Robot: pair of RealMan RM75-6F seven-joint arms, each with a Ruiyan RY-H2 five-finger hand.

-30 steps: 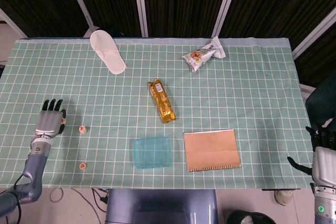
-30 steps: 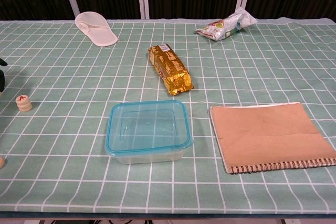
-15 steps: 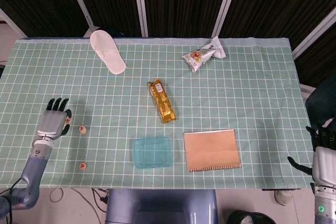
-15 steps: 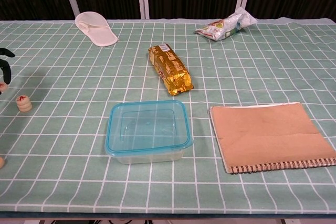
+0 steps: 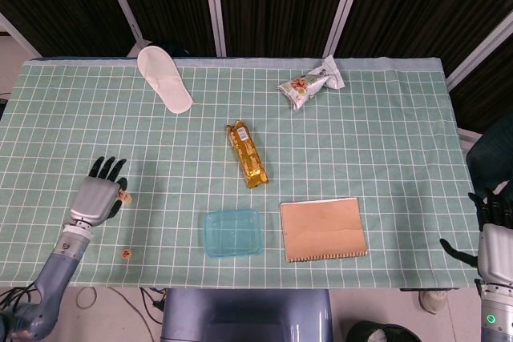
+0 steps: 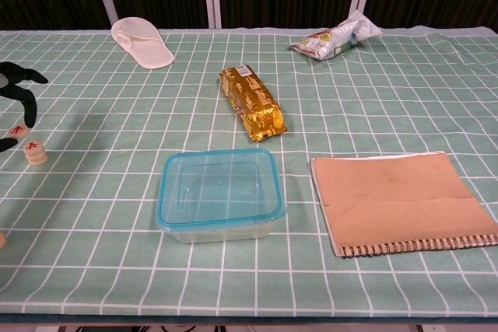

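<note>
While pinched by left hand (image 5: 98,198) fingers (image 6: 22,91), wooden disc (image 6: 17,131)

The table (image 5: 385,142) is covered in pale green with a white grid. A white slipper (image 5: 163,78), a gold packet (image 5: 247,154), a translucent blue container (image 5: 232,232) and a brown notebook (image 5: 323,229) are seen. The left hand (image 5: 98,196) is grey with black fingers (image 5: 107,167). The tan discs (image 6: 33,152) are marked in red.

Left robot hand (image 5: 99,195) palm-down, fingers spread; right robot hand (image 5: 495,234) low at the frame edge, fingers apart.
</note>
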